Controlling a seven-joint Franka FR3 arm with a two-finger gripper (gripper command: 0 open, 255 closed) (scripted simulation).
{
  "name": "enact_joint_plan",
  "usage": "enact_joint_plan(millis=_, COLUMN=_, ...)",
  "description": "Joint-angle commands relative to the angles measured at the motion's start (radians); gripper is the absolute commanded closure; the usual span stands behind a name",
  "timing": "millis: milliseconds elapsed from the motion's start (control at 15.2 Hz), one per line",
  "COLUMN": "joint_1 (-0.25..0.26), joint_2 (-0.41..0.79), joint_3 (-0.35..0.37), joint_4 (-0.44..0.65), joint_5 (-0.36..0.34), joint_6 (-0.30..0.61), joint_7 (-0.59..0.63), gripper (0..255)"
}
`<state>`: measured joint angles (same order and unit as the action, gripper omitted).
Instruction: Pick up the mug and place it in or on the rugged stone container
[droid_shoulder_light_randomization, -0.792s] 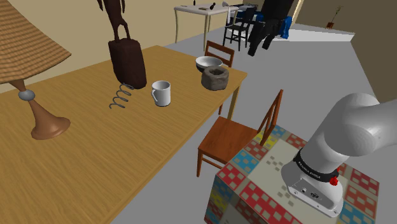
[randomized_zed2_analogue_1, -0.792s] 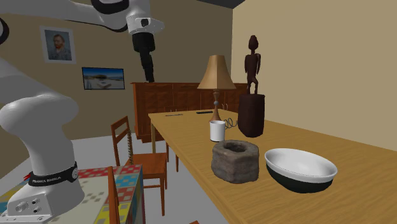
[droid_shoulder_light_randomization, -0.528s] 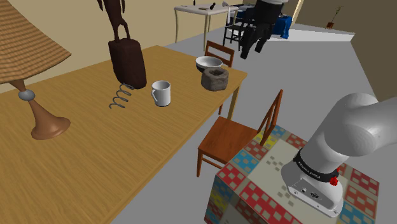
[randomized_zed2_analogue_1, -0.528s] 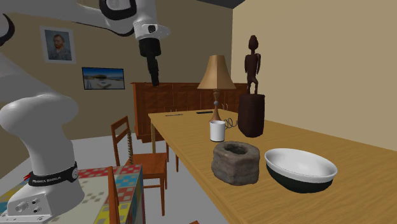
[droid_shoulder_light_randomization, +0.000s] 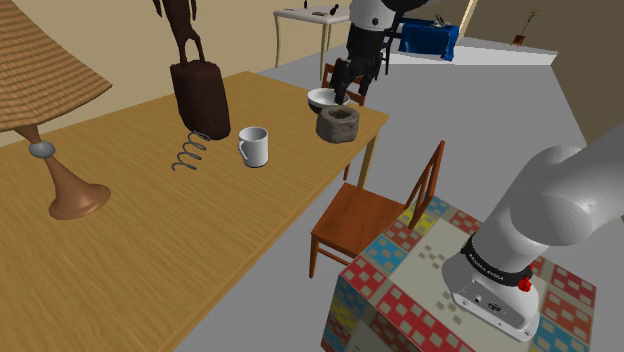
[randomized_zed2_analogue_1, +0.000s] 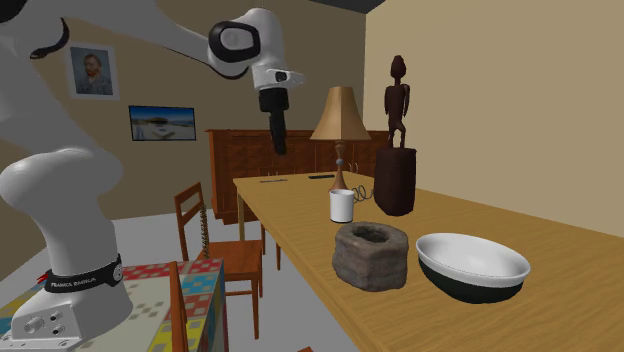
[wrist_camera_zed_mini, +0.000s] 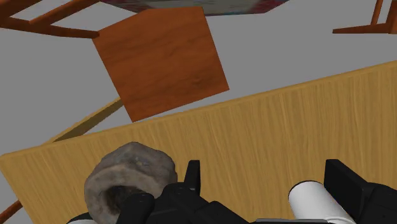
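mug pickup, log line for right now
hand: open, empty, in air | mug: upright on table, untouched | stone container: empty

Things on the surface (droid_shoulder_light_randomization: 150, 230)
Shoulder view: mug (droid_shoulder_light_randomization: 254, 146) left of the stone container (droid_shoulder_light_randomization: 338, 123), well apart; bowl (droid_shoulder_light_randomization: 328, 98) just behind the container.

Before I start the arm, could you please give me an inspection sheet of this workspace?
Surface: wooden table, bare between the items.
Job's things: white mug upright; rough stone container near the table's corner, apart from it.
Clutter: bowl beside the container; coil spring, dark statue, lamp.
Grippers: gripper high above the table, jaws open, holding nothing.
Cables: nothing seen.
Surroundings: wooden chair by the table; patterned stand.
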<state>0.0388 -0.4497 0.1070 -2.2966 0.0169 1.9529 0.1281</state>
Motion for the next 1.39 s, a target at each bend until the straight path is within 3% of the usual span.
enact_joint_plan(millis=0, joint_1=0.002, joint_2=0.073, joint_3=0.010, joint_4=0.035, joint_5=0.004, joint_6=0.034, joint_7=0.012, gripper=0)
enact_joint_plan(millis=660, joint_1=0.019, joint_2=0.462, joint_3=0.052, joint_4=0.282, joint_5=-0.006, joint_6=0.156, joint_7=0.076, gripper=0)
enact_joint_plan(millis=1320, joint_1=0.062, joint_2=0.861, joint_3=0.064, joint_4=0.661, joint_5=-0.040, joint_6=0.156, joint_7=0.129, gripper=0)
